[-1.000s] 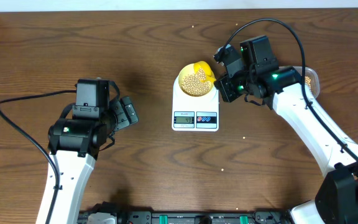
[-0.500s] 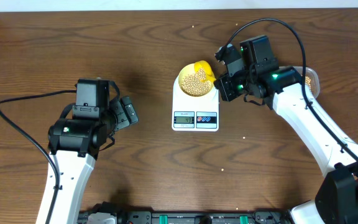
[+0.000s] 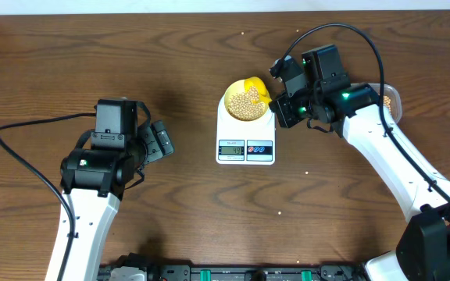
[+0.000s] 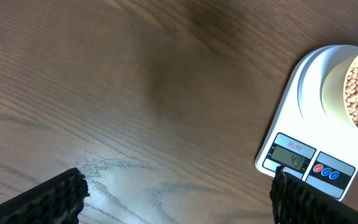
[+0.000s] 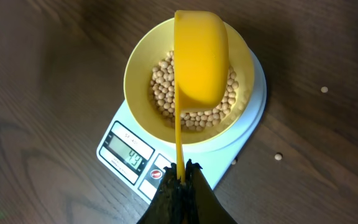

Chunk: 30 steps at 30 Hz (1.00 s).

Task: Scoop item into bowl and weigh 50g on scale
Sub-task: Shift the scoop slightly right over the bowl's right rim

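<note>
Beans lie in a heap in the bowl, and the bowl stands on the round platform of the scale, at the far end from the display. The scale sits near the middle of the table. Its long axis runs from the far edge towards the robot, and the display and three buttons are on the near end. In the left wrist view the display reads 49.

The right gripper is just beside the right near edge of the bowl. Its jaws are pressed together on the end of the scoop handle. The long axis of the scoop goes straight away from the gripper, over the bowl rim, and the cup hangs above the beans at the far side of the bowl. The handle shows as a thin line, edge-on. The cup shows only smooth yellow surface, and I cannot tell which way its mouth faces. From overhead the scoop points up and to the left from the gripper.

The left gripper hovers over bare wood, well to the left of the scale. Its jaws are wide apart, with nothing between the fingers.

A clear container with more beans is partly hidden behind the right arm. A few loose beans lie on the table, for example one to the right of the scale.
</note>
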{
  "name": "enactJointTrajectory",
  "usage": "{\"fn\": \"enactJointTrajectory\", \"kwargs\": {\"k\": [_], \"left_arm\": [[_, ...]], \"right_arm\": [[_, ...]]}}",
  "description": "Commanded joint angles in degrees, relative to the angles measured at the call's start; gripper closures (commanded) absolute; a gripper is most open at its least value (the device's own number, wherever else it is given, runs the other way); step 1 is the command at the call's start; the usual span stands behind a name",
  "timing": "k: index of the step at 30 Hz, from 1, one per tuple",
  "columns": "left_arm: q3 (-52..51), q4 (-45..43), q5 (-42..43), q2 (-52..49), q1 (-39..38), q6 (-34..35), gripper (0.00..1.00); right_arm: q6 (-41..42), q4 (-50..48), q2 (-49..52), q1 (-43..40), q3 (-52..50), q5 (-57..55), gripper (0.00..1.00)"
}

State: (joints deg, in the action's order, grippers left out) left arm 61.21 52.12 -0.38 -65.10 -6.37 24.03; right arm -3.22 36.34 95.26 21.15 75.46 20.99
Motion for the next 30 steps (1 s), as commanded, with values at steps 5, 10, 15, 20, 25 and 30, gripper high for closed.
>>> {"fn": "enactJointTrajectory", "kwargs": {"k": [5, 10, 15, 20, 25, 30], "left_arm": [[0.6, 0.2, -1.0, -0.1, 0.3, 0.1, 0.04], [0.6, 0.2, -1.0, -0.1, 0.3, 0.1, 0.04], [0.6, 0.2, -1.0, -0.1, 0.3, 0.1, 0.04], [0.6, 0.2, -1.0, -0.1, 0.3, 0.1, 0.04], [0.6, 0.2, -1.0, -0.1, 0.4, 0.1, 0.04], [0.6, 0.2, -1.0, -0.1, 0.3, 0.1, 0.04]], "right_arm": [[-1.8, 0.3, 0.5, 0.1, -0.2, -0.5, 0.99], [-2.7, 1.5, 0.5, 0.5, -0.2, -1.2, 0.99], [-2.6, 1.0, 0.5, 0.8, -0.2, -1.0, 0.99], [-0.5, 0.2, 0.5, 0.7, -0.2, -0.9, 0.99], [2.2, -0.3, 0.5, 0.7, -0.2, -0.4, 0.99], [5.1, -0.7, 0.5, 0.5, -0.2, 1.4, 0.99]]}}
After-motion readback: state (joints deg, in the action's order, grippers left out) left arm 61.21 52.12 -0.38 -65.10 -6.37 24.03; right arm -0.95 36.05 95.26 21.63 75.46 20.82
